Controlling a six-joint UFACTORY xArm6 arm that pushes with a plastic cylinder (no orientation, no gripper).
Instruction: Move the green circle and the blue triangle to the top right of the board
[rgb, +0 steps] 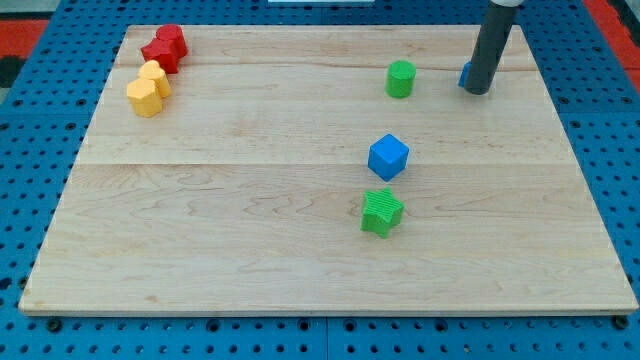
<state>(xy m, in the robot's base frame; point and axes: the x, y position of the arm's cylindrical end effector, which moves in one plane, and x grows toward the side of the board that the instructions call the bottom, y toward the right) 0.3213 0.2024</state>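
The green circle (400, 78) stands near the view's top, right of centre. My tip (479, 90) is at the view's top right, to the right of the green circle. A blue block (465, 75), mostly hidden behind the rod, shows only a sliver at the rod's left side; its shape cannot be made out. The rod appears to touch it.
A blue cube (388, 156) and a green star-like block (381, 211) sit at the board's middle. Two red blocks (165, 47) and two yellow blocks (149, 88) cluster at the top left. The wooden board (200, 230) lies on a blue pegboard.
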